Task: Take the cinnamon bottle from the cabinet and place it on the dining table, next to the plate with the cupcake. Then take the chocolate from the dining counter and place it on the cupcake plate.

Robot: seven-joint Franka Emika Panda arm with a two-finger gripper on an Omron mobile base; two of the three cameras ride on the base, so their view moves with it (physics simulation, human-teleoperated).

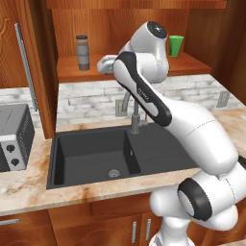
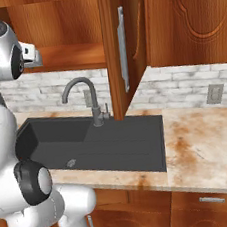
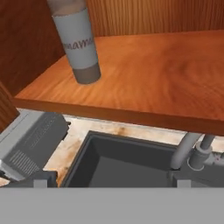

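Cinnamon bottle (image 1: 83, 52): upright on the cabinet (image 1: 129, 67) shelf, toward its left end, near the front edge — nothing touching it. In the hand view the pale band with lettering is readable and the base sits flat on the wood.
Gripper (image 1: 106, 64): at shelf height, just right of the bottle and apart from it. Jaws spread about as wide as they go, holding nothing — my reading is a wide set so the fingers can pass either side of the jar.
Green cup (image 1: 176, 45): far right of the same shelf, well apart; not the target.
Cabinet door: swung open, its long metal handle (image 1: 26, 67) at left, leaving the shelf reachable.
Below the shelf: dark sink (image 1: 91, 158) with a grey faucet (image 2: 85, 96); toaster (image 1: 14, 137) on the counter to the left.
Step, judged: approach to the first pick; bottle not yet grasped.
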